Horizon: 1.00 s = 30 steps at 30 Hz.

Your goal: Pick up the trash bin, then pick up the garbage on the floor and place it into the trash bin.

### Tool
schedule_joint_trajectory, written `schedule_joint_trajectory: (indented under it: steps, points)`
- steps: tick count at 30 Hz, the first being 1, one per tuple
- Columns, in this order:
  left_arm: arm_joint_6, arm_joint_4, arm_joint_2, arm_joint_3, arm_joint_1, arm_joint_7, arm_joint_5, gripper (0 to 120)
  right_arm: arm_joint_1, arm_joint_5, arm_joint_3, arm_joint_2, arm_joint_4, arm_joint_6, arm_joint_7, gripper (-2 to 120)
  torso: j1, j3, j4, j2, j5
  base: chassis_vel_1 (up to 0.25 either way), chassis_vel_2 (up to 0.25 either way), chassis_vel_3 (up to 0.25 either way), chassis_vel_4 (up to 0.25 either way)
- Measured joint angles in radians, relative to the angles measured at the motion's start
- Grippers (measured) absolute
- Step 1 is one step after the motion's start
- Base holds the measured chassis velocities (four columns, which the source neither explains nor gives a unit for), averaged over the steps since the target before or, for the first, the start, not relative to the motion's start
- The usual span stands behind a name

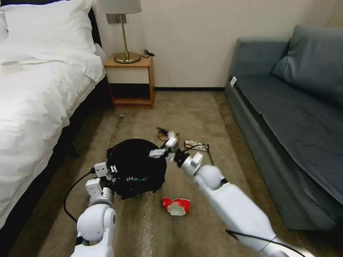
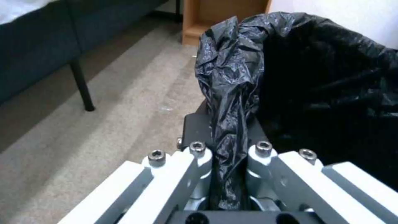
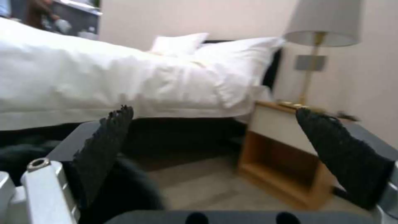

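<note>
head view: bin (image 1: 137, 173) on carpet between bed (image 1: 39, 100) and sofa (image 1: 293, 114); left gripper (image 1: 107, 170) at its near rim, right gripper (image 1: 165, 148) over far rim; cup (image 1: 175, 206) just beside bin, wrapper (image 1: 196, 145) beyond. left wrist: clenched on bin liner. right wrist: fingers (image 3: 104, 146) spread, empty.

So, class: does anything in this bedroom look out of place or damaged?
Yes. Litter lies on the carpet: a crushed red-and-white cup in front of the trash bin, plus a flat wrapper and a brown scrap beyond it. The left gripper pinches the bin's liner; the right gripper hangs open above the rim.
</note>
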Motion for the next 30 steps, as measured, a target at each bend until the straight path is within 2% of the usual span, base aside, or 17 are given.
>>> schedule_joint_trajectory:
  steps: [3, 5, 8, 11, 13, 21, 23, 25, 30]
  points:
    - [-0.002, -0.002, 0.000, -0.004, 0.001, 0.000, -0.002, 5, 0.013, 0.000, 0.024, -0.009, -0.028, -0.002, -0.010, 100, 0.000, 0.000, 0.0000, 0.000, 0.0000, 0.000, 0.000, 0.000, 0.000]
    - [-0.004, -0.005, 0.000, -0.012, 0.002, 0.000, -0.008, 5, 0.025, -0.022, 0.066, -0.039, -0.077, -0.031, -0.095, 100, 0.000, 0.000, 0.0001, 0.000, 0.0001, 0.000, 0.000, 0.000, 0.000]
    - [-0.005, -0.006, 0.000, -0.020, 0.002, 0.000, -0.011, 5, 0.031, -0.046, 0.074, -0.068, -0.124, -0.033, -0.139, 100, 0.000, 0.000, -0.0002, 0.000, 0.0001, 0.000, 0.000, 0.000, 0.000]
    - [-0.005, -0.007, 0.000, -0.024, 0.002, 0.000, -0.013, 5, 0.036, -0.072, 0.080, -0.086, -0.188, -0.025, -0.171, 100, 0.000, 0.000, -0.0001, 0.000, 0.0000, 0.000, 0.000, 0.000, 0.000]
    - [-0.006, -0.007, 0.000, -0.029, 0.001, 0.001, -0.015, 5, 0.035, -0.114, 0.099, -0.097, -0.257, -0.019, -0.241, 100, 0.000, 0.000, 0.0001, 0.000, 0.0003, 0.000, 0.000, 0.000, 0.000]
    - [-0.009, -0.001, 0.000, -0.030, -0.004, 0.001, -0.015, 5, 0.017, -0.213, 0.112, -0.114, -0.389, 0.011, -0.369, 100, 0.000, 0.000, -0.0001, 0.000, -0.0001, 0.000, 0.000, 0.000, 0.000]
    - [-0.009, 0.000, 0.000, -0.030, -0.004, 0.001, -0.014, 5, 0.016, -0.223, 0.113, -0.115, -0.403, 0.013, -0.405, 100, 0.000, 0.000, -0.0001, 0.000, 0.0002, 0.000, 0.000, 0.000, 0.000]
    - [-0.010, 0.004, 0.000, -0.025, -0.006, -0.002, -0.012, 5, 0.015, -0.249, 0.110, -0.120, -0.420, 0.014, -0.509, 100, 0.000, 0.000, 0.0001, 0.000, -0.0002, 0.000, 0.000, 0.000, 0.000]
    - [-0.010, 0.007, 0.000, -0.023, -0.013, -0.002, -0.010, 5, 0.010, -0.257, 0.068, -0.130, -0.432, 0.016, -0.584, 100, 0.000, 0.000, -0.0001, 0.000, -0.0001, 0.000, 0.000, 0.000, 0.000]
